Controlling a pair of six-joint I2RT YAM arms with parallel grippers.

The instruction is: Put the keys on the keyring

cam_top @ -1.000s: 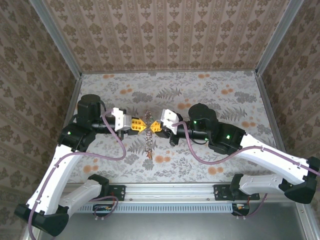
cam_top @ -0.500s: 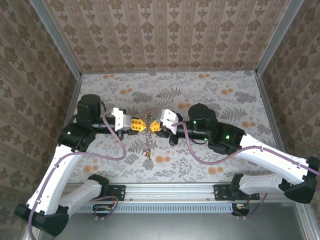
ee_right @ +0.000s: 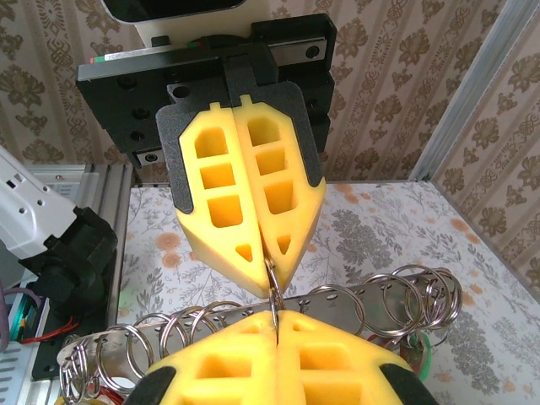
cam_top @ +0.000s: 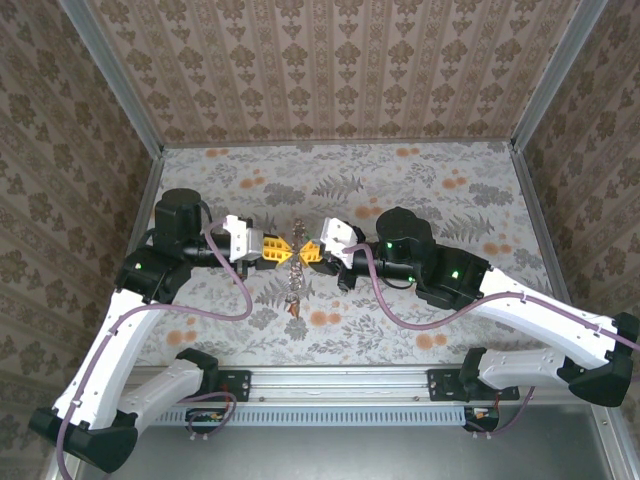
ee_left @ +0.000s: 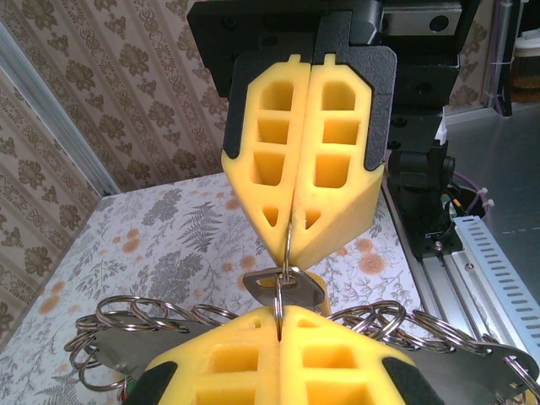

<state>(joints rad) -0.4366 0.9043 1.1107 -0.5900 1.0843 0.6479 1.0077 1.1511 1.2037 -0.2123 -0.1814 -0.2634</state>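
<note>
Pinching the keyring [ee_left: 288, 246] from both ends, in the air above the tabletop [cam_top: 450, 200].
Clamping the left gripper [cam_top: 283, 249] and the right gripper [cam_top: 308, 251] fully together on opposite edges of the thin loop, tip to tip, apparently holding it steady and off the surface for threading; carrying one grey key [ee_left: 283, 288] on the loop in the gap between the yellow fingertips [ee_left: 253, 211]; trailing a metal strip strung with many rings [ee_right: 337, 299] beside the pinch point, joined in a way too hidden to make out.
</note>
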